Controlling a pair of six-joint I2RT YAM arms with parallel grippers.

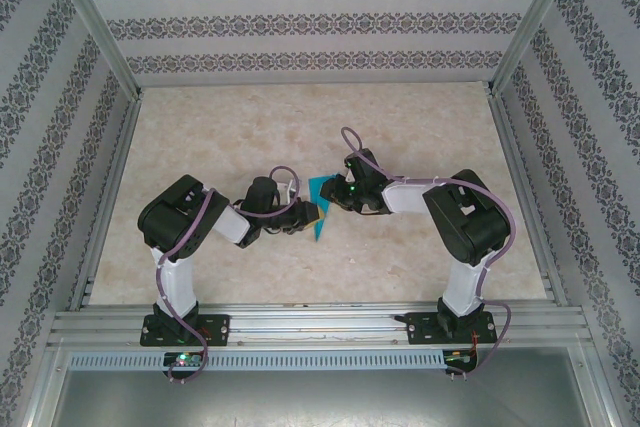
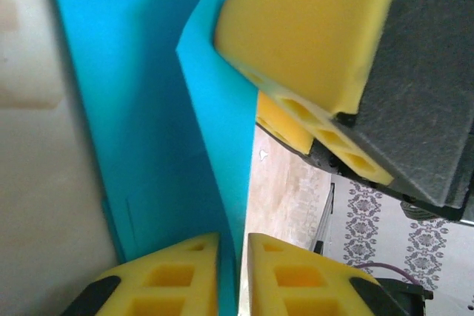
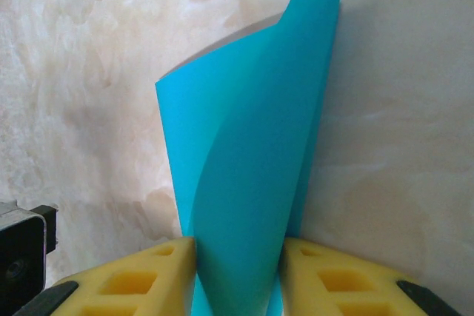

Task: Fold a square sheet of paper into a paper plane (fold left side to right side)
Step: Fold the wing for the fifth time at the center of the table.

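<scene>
The square sheet of paper (image 1: 321,187) is teal-blue and stands bent over on itself at the middle of the table, between both grippers. My left gripper (image 1: 312,215) comes at it from the left. In the left wrist view its yellow fingers (image 2: 185,271) stand on either side of one thin edge of the sheet (image 2: 148,109), and the gripper (image 2: 233,236) is opening. My right gripper (image 1: 337,195) meets the sheet from the right. In the right wrist view the gripper (image 3: 238,246) holds the curled double layer of the sheet (image 3: 244,153), which touches both pads. The right gripper's yellow fingers (image 2: 311,42) press against the paper.
The pale marbled table (image 1: 300,127) is fenced by metal rails (image 1: 300,319) at the front and patterned walls (image 1: 300,22) on the other sides. Both arms bend inward, so their elbows (image 1: 180,209) (image 1: 465,217) stand at either side of the paper.
</scene>
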